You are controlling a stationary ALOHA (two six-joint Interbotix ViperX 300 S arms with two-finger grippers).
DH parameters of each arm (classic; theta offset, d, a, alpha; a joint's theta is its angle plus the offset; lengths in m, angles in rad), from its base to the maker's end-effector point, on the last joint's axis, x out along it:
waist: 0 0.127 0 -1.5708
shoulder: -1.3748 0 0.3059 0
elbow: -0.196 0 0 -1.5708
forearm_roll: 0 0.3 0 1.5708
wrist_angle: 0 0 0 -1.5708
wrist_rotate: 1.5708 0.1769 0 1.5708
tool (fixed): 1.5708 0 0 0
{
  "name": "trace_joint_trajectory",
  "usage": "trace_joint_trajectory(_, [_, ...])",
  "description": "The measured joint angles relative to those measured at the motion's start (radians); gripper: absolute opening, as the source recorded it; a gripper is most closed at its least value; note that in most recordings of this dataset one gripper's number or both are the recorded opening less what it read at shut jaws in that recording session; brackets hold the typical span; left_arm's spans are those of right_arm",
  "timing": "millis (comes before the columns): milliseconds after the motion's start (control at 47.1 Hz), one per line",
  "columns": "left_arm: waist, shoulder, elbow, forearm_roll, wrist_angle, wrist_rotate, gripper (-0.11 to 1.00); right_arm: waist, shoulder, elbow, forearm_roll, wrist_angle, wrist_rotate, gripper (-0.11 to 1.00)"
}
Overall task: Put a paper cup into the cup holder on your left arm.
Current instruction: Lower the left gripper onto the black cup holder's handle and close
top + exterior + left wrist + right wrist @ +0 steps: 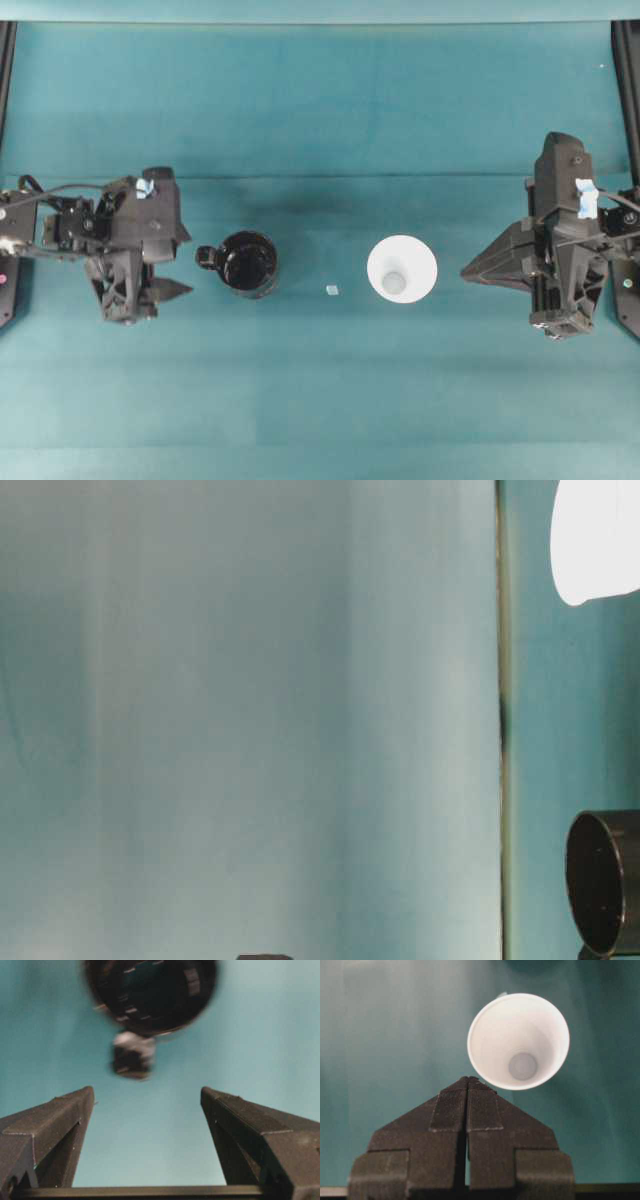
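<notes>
Overhead: paper cup [401, 268] upright mid-bench, apart from cup holder [247, 263]; nothing placed yet.
Left wrist: left end effector [147, 1097] spread wide, facing holder, empty.
Right wrist: right end effector [468, 1081] pinched closed, empty, near cup.

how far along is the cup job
Barely begun. Done: nothing; the cup stands upright on the table, apart from the holder. In hand: the left gripper is open facing the holder; the right gripper is shut beside the cup. Left: grasping both and seating the cup.
</notes>
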Motion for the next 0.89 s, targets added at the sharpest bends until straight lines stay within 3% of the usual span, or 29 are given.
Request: trace_joint_trajectory(892, [0.031, 0.149, -0.040, 0.000, -0.112, 0.063, 0.91, 0.000, 0.000, 0.002, -0.003, 0.000, -0.002, -0.03])
